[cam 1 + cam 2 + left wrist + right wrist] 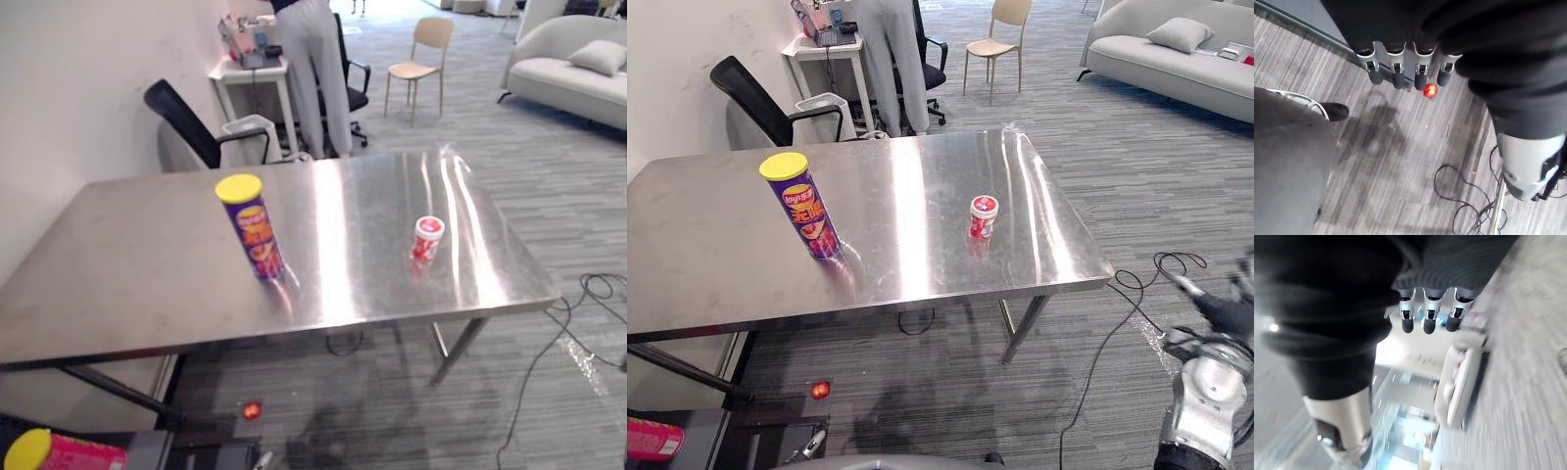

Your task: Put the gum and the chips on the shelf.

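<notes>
Chips can (253, 230), purple with a yellow lid, stands upright on the steel bench (127, 284) towards the robot's left, and the gum tub (426, 240), red with a white lid, stands well apart from it near the bench's right edge. Beyond the bench there's a black office chair (184, 122), a person (318, 69) standing at a small white table (245, 70), a wooden chair (423, 54) and a pale sofa (563, 69). A pink can (78, 455) lies low at the left corner. Over to the right eye view: same two items upright on the bench, and a red light (820, 390) glows on the grey carpet (1097, 157) under the near edge. Left wrist view now: the left robot hand (1399, 73) hangs over the carpet, fingers straight and side by side, holding nothing. Right wrist view: the right robot hand (1430, 316) has its fingers straight too, nothing in it.
</notes>
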### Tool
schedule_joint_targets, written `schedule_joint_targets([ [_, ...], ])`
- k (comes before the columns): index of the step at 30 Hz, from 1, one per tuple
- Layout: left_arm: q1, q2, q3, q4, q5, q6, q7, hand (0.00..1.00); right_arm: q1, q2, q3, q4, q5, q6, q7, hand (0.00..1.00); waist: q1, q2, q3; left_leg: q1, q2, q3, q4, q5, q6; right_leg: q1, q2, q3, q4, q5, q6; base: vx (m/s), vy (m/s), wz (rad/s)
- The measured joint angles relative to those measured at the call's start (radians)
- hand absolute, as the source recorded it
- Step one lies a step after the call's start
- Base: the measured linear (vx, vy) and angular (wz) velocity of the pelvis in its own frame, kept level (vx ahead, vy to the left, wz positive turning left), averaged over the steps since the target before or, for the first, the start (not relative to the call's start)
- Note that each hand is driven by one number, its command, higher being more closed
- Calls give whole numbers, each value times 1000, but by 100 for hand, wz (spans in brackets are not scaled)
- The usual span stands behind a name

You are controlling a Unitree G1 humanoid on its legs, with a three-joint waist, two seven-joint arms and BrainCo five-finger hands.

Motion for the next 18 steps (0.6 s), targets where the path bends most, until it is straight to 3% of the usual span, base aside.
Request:
schedule_joint_targets([
  [2, 1, 5, -15, -9, 0, -3, -10, 0, 7, -10, 65, -54, -53, -23, 54, 0, 3, -4, 1, 0, 1, -5, 0, 0, 0, 4, 0, -11, 0, 1, 1, 20, -40, 7],
  [9, 16, 20, -51, -24, 0, -8, -31, 0, 26, -13, 216, -81, -37, -37, 171, 0, 10, -8, 3, -1, 2, -29, 3, 0, 0, 18, -3, -46, 1, 2, 4, 11, -29, 9],
  [14, 17, 21, -58, -25, 0, -8, -34, 0, 23, -27, 289, -70, -35, -37, 181, 0, 24, -7, 3, -15, 5, -50, 24, -4, 1, 23, -5, -63, 1, 2, 4, -33, -42, 10],
  [18, 32, 23, -59, -23, 0, -7, -27, 0, -69, -31, 334, 22, -9, -30, 116, 0, 30, -6, 3, -22, -1, -77, 24, 6, 5, 32, -11, -88, -3, 2, 4, -61, -35, 17],
])
